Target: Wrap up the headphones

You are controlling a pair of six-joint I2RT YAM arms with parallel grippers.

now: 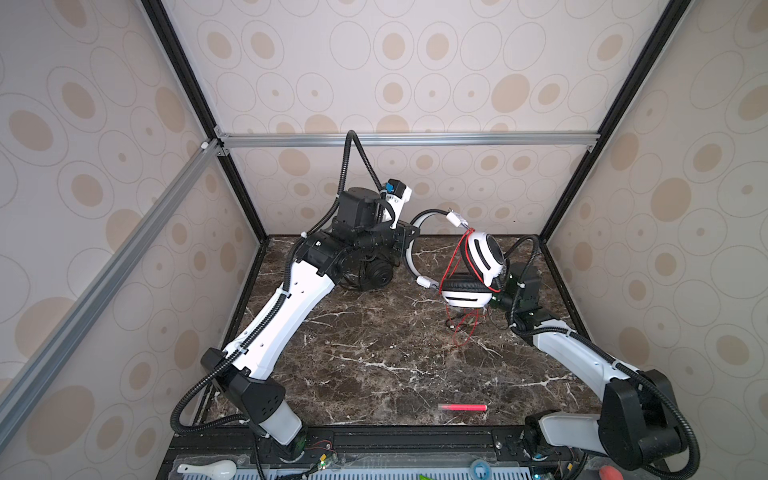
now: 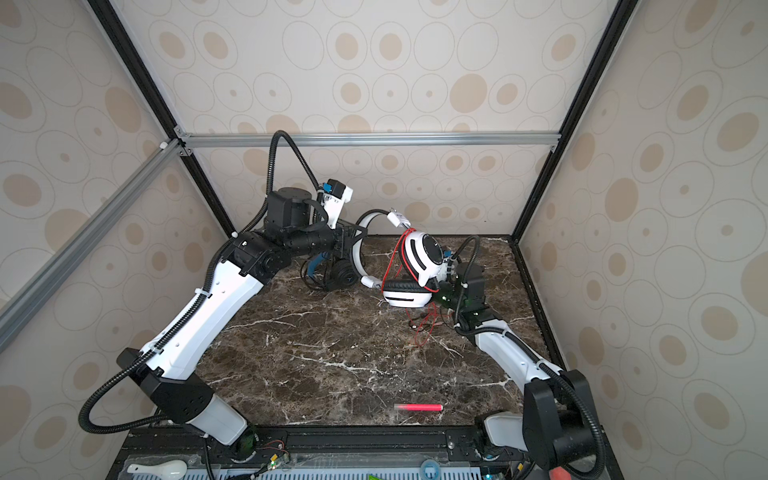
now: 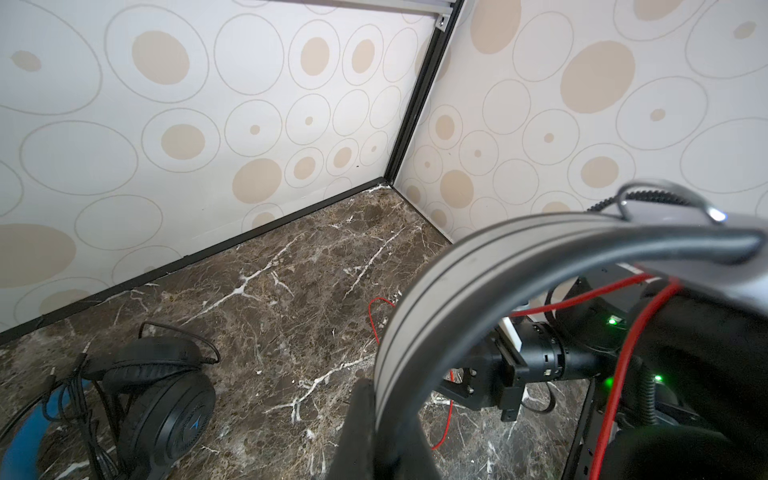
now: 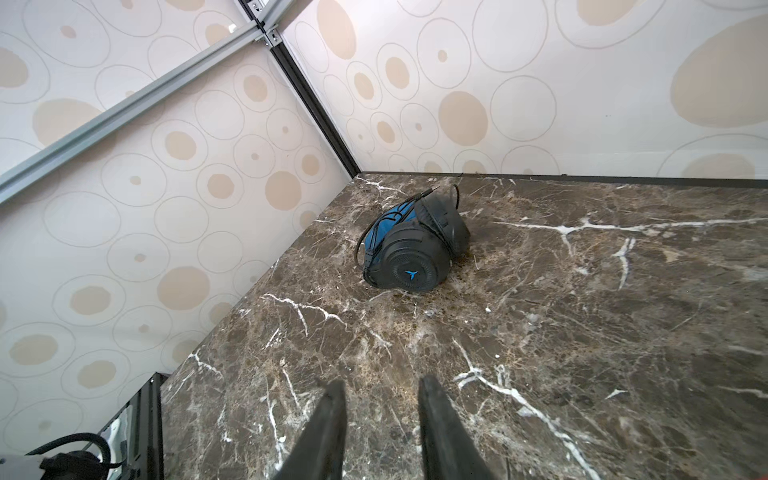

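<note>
White headset (image 1: 484, 253) tilts upright (headband (image 1: 432, 212) bowing leftward, cups right).

The black, blue-banded headset (image 4: 415, 257) lies folded by the counter's (image 4: 582, 332) far edge, left of middle. The white headset (image 1: 482, 253) is held tilted in the air right of middle, its red cable (image 1: 461, 332) loosely draped and trailing down.

No legible words or numbers, black headset (image 4: 409, 249) cup – small blue three-pointed emblem (image 4: 410, 273), possibly a brand mark
</note>
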